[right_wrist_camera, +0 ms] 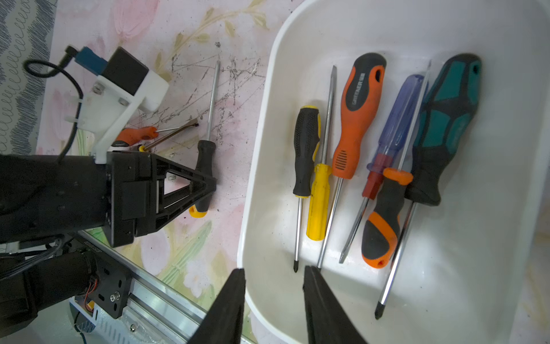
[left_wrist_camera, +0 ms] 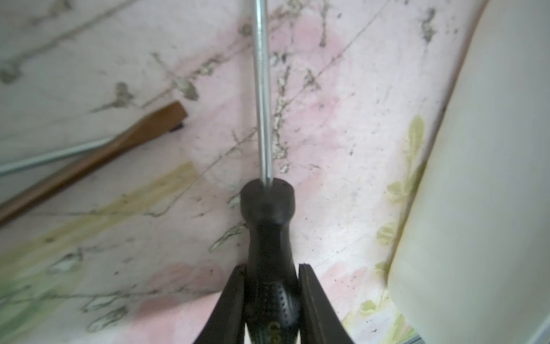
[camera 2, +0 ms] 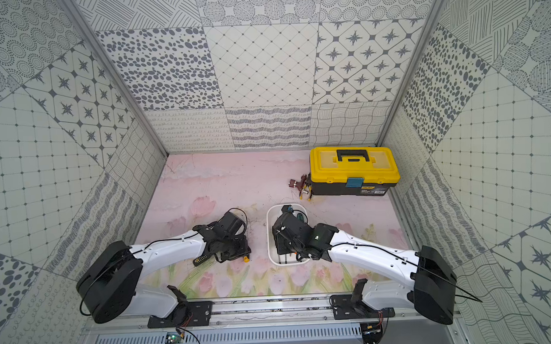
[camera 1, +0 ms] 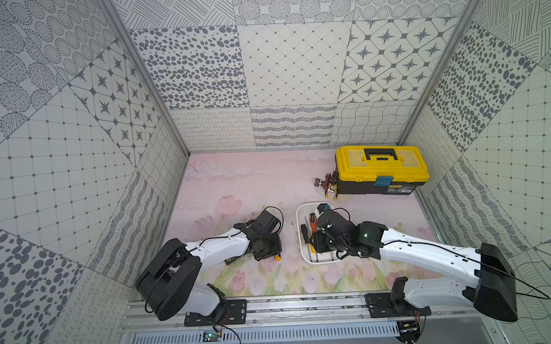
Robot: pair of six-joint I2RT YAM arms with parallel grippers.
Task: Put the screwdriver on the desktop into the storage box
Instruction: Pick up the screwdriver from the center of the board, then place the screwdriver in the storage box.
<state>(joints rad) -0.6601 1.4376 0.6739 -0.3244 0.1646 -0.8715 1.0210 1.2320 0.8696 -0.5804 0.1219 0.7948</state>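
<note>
- Fingers (left_wrist_camera: 232,303) of the left gripper (left_wrist_camera: 271,268) press on both sides of the black-and-yellow screwdriver (left_wrist_camera: 268,214) in the left wrist view, low on its thick handle. I judge the handle was chosen over the thin shaft because it gives more to pinch. This one screwdriver lies flat on the desktop (left_wrist_camera: 342,134), not yet lifted, just beside the storage box (left_wrist_camera: 491,178). One brown-bladed tool (left_wrist_camera: 98,155) lies near it.
- Right wrist view: the right gripper (right_wrist_camera: 275,269) has its fingers (right_wrist_camera: 229,309) spread with nothing between them, over the near rim of the storage box. The box holds six screwdrivers (right_wrist_camera: 357,119), side by side and all lengthwise, probably because it is barely longer than they are. A seventh should go in the same way. On the desktop I count three tools: the gripped one, an orange-handled screwdriver (right_wrist_camera: 138,135) and the brown-bladed tool, its handle mostly hidden.
- In both top views I count two arms, one white storage box and one yellow-lidded toolbox (camera 1: 381,166), well apart at the back. The right arm covers much of the box, which may crowd the drop.
</note>
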